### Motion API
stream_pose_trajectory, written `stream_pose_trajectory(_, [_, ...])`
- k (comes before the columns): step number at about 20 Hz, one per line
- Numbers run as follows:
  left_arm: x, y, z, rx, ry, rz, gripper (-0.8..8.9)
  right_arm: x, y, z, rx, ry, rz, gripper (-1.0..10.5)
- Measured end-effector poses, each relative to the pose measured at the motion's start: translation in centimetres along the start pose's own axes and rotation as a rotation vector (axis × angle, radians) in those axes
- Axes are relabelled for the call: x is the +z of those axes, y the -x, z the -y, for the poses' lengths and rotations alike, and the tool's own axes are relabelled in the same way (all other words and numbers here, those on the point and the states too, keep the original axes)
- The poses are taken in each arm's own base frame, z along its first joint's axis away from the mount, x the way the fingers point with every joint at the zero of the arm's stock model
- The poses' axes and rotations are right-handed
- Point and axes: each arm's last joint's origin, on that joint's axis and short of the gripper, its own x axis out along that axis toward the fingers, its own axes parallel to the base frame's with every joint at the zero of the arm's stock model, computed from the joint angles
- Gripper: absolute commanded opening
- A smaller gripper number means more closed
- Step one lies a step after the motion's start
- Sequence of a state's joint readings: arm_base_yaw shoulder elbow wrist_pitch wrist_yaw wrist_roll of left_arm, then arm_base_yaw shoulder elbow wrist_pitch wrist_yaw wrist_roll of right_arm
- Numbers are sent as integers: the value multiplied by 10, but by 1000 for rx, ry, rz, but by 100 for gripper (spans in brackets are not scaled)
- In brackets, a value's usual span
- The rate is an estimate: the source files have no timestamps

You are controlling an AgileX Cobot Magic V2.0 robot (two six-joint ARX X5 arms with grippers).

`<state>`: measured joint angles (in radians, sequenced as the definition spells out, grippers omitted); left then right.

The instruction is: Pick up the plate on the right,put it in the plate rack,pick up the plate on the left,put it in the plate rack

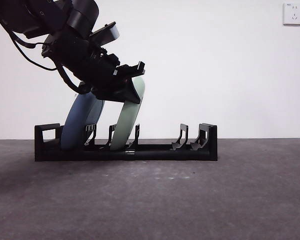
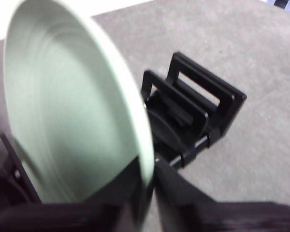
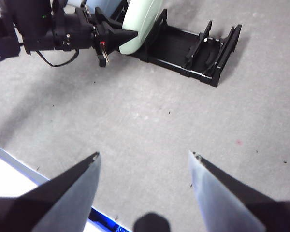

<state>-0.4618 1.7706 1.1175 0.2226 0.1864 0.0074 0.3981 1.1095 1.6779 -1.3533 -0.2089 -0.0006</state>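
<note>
Now we are gripping the pale green plate [image 1: 129, 117] with our left hand [image 1: 131, 84] clamped on its rim, its lower edge sitting tilted in the plate rack [image 1: 155, 150] beside the blue plate [image 1: 81, 122], while our right hand [image 3: 144, 162] is hovering open, well apart.

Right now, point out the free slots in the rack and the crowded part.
Free: the plate rack between the green plate and the two dividers near its far blocky end. Crowded: the other end, where the blue plate stands and the left gripper grips the green plate's rim.
</note>
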Motion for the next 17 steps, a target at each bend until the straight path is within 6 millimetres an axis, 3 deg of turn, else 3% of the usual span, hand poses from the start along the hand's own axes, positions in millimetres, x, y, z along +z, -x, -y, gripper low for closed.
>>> stream_pose_trajectory(9, [-1,-1,14,-57,-1,-27,160,0,-1,0,0,16,-3,312])
stream_pose_trajectory(13, [19,22,24,-73,-17,24,160,0,-1,0,0,22,-3,312])
stream_pose_trajectory(17, [40,62,32,-79,-21,29,160,0,-1,0,14,32,-2,312])
